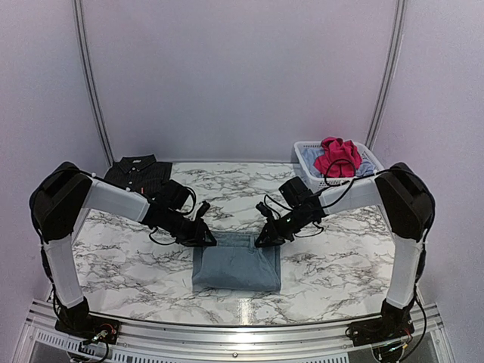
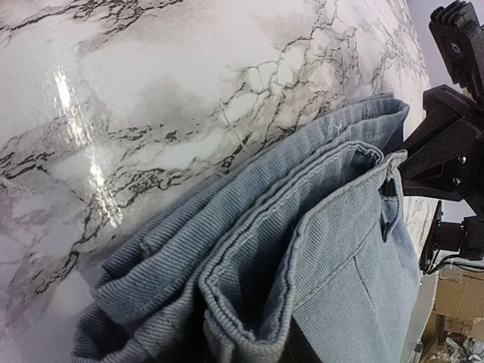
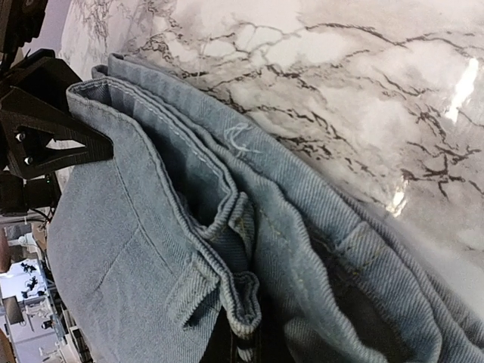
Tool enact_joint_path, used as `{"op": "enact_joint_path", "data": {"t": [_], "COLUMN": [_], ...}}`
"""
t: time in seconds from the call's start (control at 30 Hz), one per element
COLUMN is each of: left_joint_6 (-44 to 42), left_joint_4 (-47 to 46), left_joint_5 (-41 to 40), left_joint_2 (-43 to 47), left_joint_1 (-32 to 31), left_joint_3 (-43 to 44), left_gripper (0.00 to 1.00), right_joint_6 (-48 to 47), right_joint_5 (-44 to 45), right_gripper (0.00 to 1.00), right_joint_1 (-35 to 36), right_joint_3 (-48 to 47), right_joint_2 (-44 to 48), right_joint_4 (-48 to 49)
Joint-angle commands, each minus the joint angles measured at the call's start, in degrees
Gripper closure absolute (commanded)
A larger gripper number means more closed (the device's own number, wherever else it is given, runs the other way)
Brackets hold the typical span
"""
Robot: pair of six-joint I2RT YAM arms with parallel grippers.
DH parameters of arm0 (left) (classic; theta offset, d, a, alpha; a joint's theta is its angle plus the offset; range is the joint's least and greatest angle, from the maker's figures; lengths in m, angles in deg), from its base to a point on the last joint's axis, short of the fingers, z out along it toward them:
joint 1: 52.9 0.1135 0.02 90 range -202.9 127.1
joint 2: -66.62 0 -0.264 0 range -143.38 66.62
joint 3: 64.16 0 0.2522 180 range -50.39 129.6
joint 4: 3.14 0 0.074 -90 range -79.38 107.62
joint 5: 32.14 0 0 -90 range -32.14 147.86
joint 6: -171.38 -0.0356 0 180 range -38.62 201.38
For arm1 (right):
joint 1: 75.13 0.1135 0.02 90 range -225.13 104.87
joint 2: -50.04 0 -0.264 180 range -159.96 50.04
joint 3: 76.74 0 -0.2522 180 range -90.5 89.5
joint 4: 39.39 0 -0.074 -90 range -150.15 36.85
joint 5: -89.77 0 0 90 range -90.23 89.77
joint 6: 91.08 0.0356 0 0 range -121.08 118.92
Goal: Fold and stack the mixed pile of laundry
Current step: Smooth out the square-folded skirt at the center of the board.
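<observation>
Top external view puts the left tool (image 1: 203,234) low on the far left corner of the jeans (image 1: 237,265), a light blue pair folded into a flat block. The right tool (image 1: 266,236) is on the far right corner. The right tool's jaws are closed tight, with the tips against the waistband corner; I cannot tell whether any denim is caught between them. The left tool's black fingers sit at the opposite corner, partly open, but I cannot tell whether they grip.

Black cables (image 1: 162,238) loop off both wrists just above the marble worktop (image 1: 340,257). Behind the left forearm, a black pinstriped shirt (image 1: 140,172) lies flat at the far left corner. Behind the right forearm, at the far right, stands a white lattice basket (image 1: 311,171). It holds a pink-red garment (image 1: 338,156) heaped over a light blue piece (image 1: 367,168).

Bare marble lies to the left and right of the jeans and between them and the far edge. A metal rail (image 1: 242,333) runs along the near edge, close to the fold.

The jeans lie in the middle of the worktop, nearer its front. Their stacked waistband layers run left to right along the far side, between the two tools. The block is slightly wider than it is deep.
</observation>
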Motion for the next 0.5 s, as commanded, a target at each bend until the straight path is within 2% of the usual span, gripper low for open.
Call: {"op": "enact_joint_path", "data": {"t": [0.0,0.07,0.1,0.13,0.17,0.2,0.23,0.27,0.37,0.47], "left_joint_6": [0.6,-0.1,-0.6,-1.1,-1.9,-3.1,-4.0,-4.8,-8.3,-9.4], "left_joint_4": [1.4,2.6,3.0,3.3,3.7,4.1,4.5,5.0,7.3,6.3], "left_joint_5": [-4.8,-5.9,-6.6,-7.3,-8.3,-9.5,-11.0,-13.1,-18.0,-18.8], "left_joint_2": [-3.5,-3.9,-3.4,-2.2,-0.4,2.2,5.0,8.3,18.0,27.2], "left_joint_1": [2.0,2.1,2.1,2.1,2.1,2.1,2.1,2.1,2.2,2.1], "left_joint_3": [0.9,1.5,1.7,1.7,1.9,1.9,1.8,1.8,2.7,2.3], "left_gripper": [0.77,0.76,0.71,0.6,0.45,0.31,0.13,0.03,0.01,0.01], "right_joint_6": [-1.1,-1.1,-1.0,-1.1,-1.1,-1.3,-1.6,-2.0,-4.1,-5.9], "right_joint_5": [5.3,5.4,5.2,4.8,4.2,3.7,3.4,3.0,2.9,2.7], "right_gripper": [1.0,1.0,1.0,1.0,0.96,0.91,0.85,0.77,0.59,0.49], "right_joint_1": [-1.5,-1.6,-1.6,-1.5,-1.5,-1.5,-1.6,-1.6,-1.6,-1.7], "right_joint_3": [-2.2,-2.5,-2.8,-3.6,-4.3,-5.3,-6.8,-8.3,-12.5,-14.6], "right_joint_2": [-2.5,-2.8,-2.6,-2.0,-1.1,0.1,1.4,2.8,7.5,11.8], "right_joint_4": [-0.1,-0.2,-0.4,-0.6,-0.9,-1.6,-2.7,-4.2,-8.4,-11.9]}}
